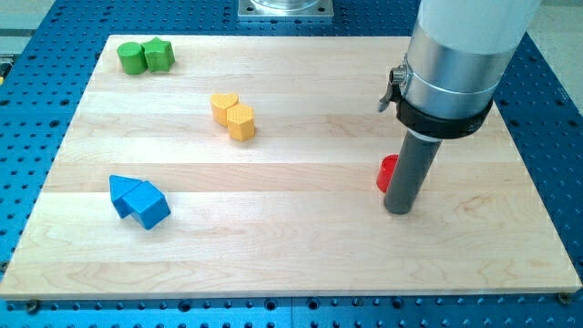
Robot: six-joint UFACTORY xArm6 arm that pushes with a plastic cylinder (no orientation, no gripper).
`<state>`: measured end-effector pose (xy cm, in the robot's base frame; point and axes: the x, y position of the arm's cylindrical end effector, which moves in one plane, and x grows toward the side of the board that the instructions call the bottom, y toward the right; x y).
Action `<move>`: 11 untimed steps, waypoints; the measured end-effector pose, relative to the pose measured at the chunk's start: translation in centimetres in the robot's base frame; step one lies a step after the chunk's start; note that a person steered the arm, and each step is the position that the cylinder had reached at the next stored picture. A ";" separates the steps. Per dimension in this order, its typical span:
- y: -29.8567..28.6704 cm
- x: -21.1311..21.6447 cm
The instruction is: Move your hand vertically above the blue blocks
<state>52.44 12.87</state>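
Down at the view's right, my tip (399,210) rests on the pale wooden tabletop (301,255), at the end of a straight dark rod (409,173) that hangs from a wide silver and white cylinder (455,55) with a black clamp band around its base. No hand is fitted to this arm, so open or closed does not apply; only the rod's end meets the surface. Just beside the rod on its left, partly hidden behind it, sits a red block (386,172); its shape cannot be made out, and whether it touches the rod is hard to tell. The blue blocks lie well apart from my tip, far over at the view's lower left: a blue triangular block (122,192) and a blue cube, pressed against each other. Near the view's upper middle, two yellow blocks touch, one a yellow heart-like block (223,107) and the other a yellow hexagonal block (241,122) just below and right of it. At the view's top left corner, a green cylinder (131,57) sits against a green star-shaped block (159,55). Around the tabletop runs a blue perforated base (36,128).
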 end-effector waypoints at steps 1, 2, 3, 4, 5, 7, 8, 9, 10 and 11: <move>0.0 0.0; 0.0 0.0; 0.0 0.9; -2.1 1.5; -12.7 -0.2; -17.3 -7.8; -18.1 -9.1; -26.0 -12.0; -31.5 -12.2; -26.5 -10.9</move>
